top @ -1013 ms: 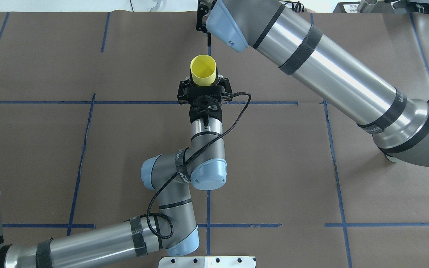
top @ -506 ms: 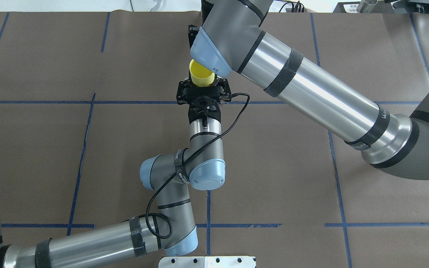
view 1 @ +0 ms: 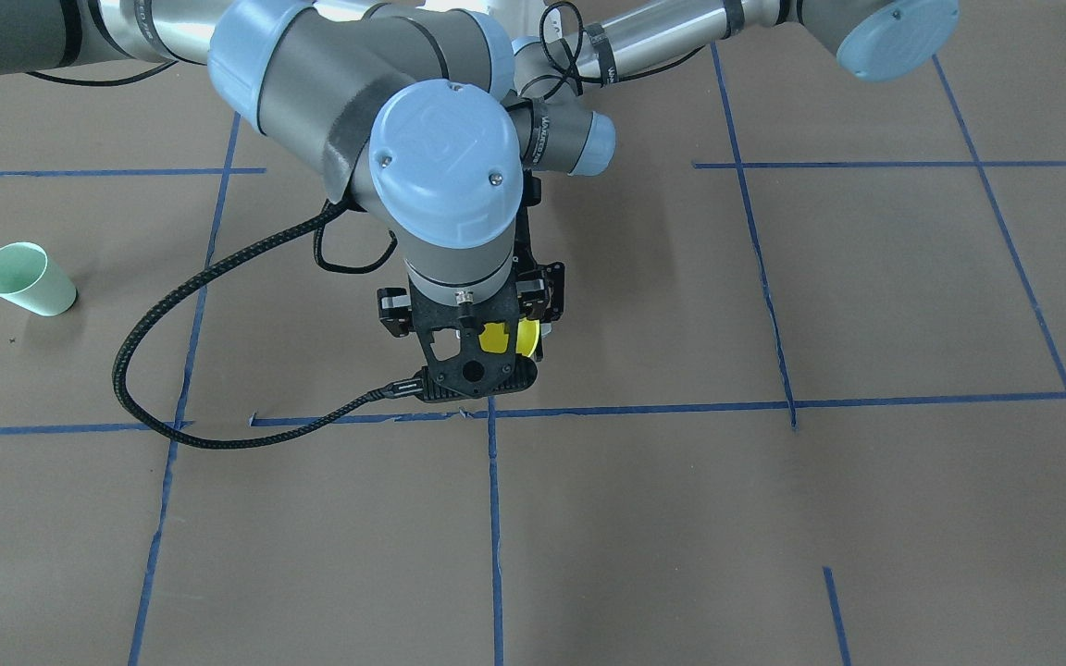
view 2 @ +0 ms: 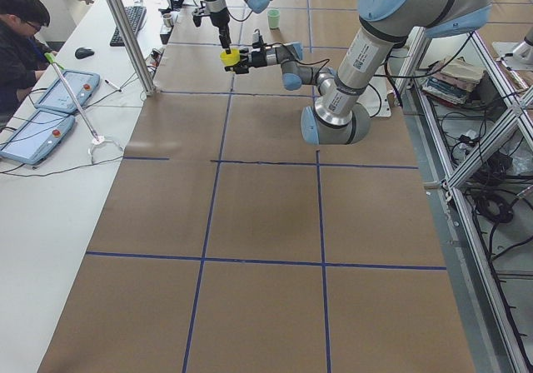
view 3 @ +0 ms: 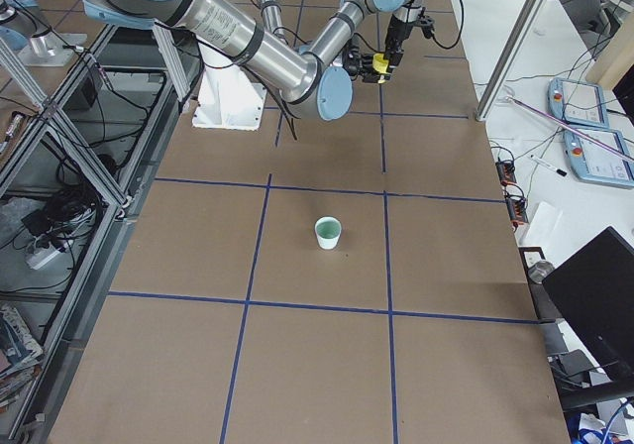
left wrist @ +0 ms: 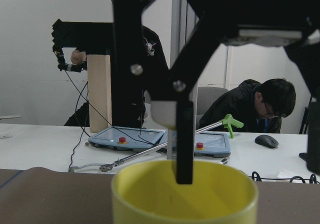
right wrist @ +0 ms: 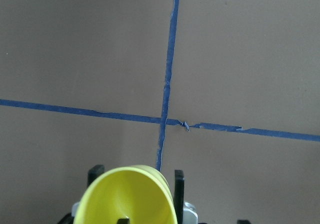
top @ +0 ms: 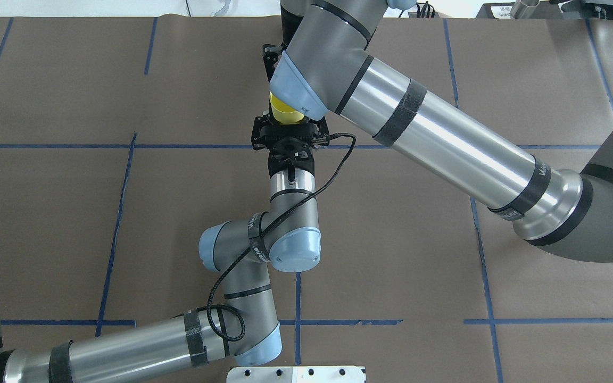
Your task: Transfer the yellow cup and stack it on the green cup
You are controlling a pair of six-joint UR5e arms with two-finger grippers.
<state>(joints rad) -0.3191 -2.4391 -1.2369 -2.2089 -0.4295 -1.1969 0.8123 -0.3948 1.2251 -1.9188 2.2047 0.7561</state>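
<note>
The yellow cup (top: 284, 113) stands upright above the table, gripped low on its sides by my left gripper (top: 288, 123), which is shut on it. My right gripper (view 2: 223, 47) hangs straight down over the cup and is open. One of its fingers (left wrist: 184, 149) dips inside the cup's rim (left wrist: 185, 184). The cup's mouth also shows at the bottom of the right wrist view (right wrist: 127, 196). The green cup (view 1: 29, 277) stands alone on the table far to my right (view 3: 328, 232). It is hidden in the overhead view.
Brown paper with blue tape lines (view 1: 644, 407) covers the table. A black cable (view 1: 172, 324) loops from the right wrist. An operator (view 2: 21, 40) sits at a side table with control pendants (view 2: 62, 90). A metal post (view 2: 125, 32) stands at the table's far edge.
My right arm has swung in from the back and come down over the yellow cup, covering most of it from above. My left arm and the cup have stayed put.
</note>
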